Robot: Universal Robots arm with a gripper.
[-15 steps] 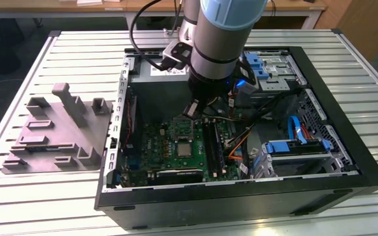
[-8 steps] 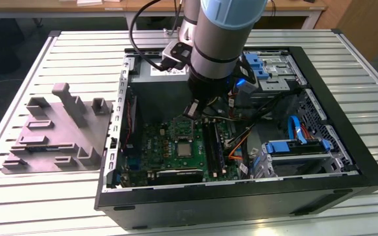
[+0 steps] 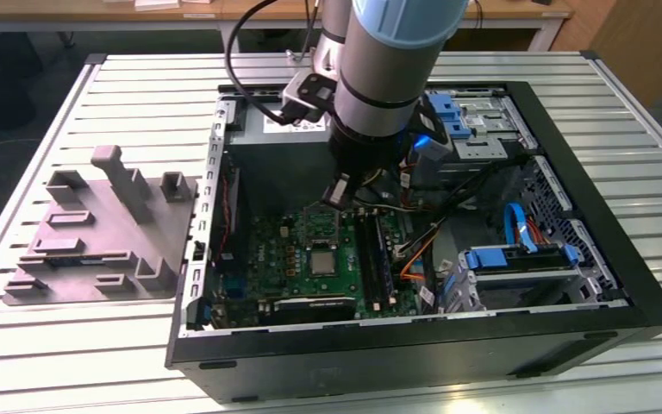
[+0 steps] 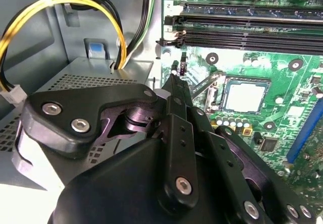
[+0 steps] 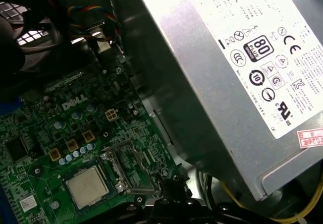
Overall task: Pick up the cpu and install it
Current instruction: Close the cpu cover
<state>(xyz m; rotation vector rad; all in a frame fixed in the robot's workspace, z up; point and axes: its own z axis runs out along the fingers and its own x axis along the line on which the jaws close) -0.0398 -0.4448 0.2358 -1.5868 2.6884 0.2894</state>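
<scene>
While the computer case (image 3: 607, 285) lies open on the counter (image 3: 135, 78), the cpu (image 3: 324, 261) sits flat in its socket on the motherboard (image 3: 273, 250); the hand (image 4: 174, 80), pinched narrow and empty, should lift straight without nudging it.

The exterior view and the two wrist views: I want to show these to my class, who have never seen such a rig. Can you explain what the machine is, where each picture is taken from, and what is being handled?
The machine is a single robot arm ending in a gripper. The exterior view looks from off the arm at an opened computer case on a slatted table, with a grey fixture at that view's left. Both wrist views come from cameras riding on the arm, looking into the case. They show the green motherboard and a grey metal box with a white label. The cpu, a small silvery square, sits in its socket on the board. The gripper hovers above it, holding nothing.
</scene>
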